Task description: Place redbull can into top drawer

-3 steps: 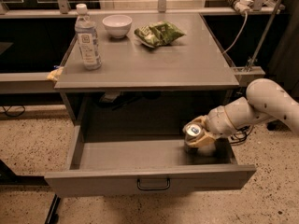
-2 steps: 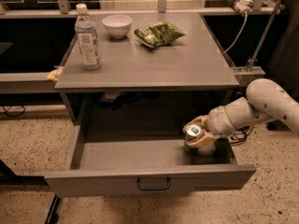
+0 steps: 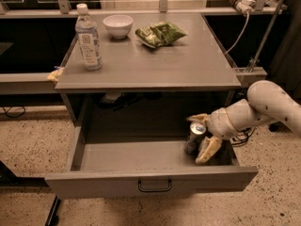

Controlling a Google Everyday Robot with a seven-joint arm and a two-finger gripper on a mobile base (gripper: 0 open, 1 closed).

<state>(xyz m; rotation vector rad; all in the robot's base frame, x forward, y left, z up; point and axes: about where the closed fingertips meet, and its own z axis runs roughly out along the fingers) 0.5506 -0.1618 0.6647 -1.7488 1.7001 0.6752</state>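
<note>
The top drawer (image 3: 150,180) is pulled open under the grey table, its dark loop handle at the centre of the front panel. The redbull can (image 3: 194,136), silver top up, stands at the right end of the drawer, low inside it. My gripper (image 3: 203,134) reaches in from the right on a white arm. Its pale fingers (image 3: 207,149) flank the can, one behind and one in front, and are wide open.
On the tabletop (image 3: 155,65) stand a clear water bottle (image 3: 88,37) at the left, a white bowl (image 3: 118,25) behind it and a green snack bag (image 3: 159,34). A cable and metal posts rise at the right.
</note>
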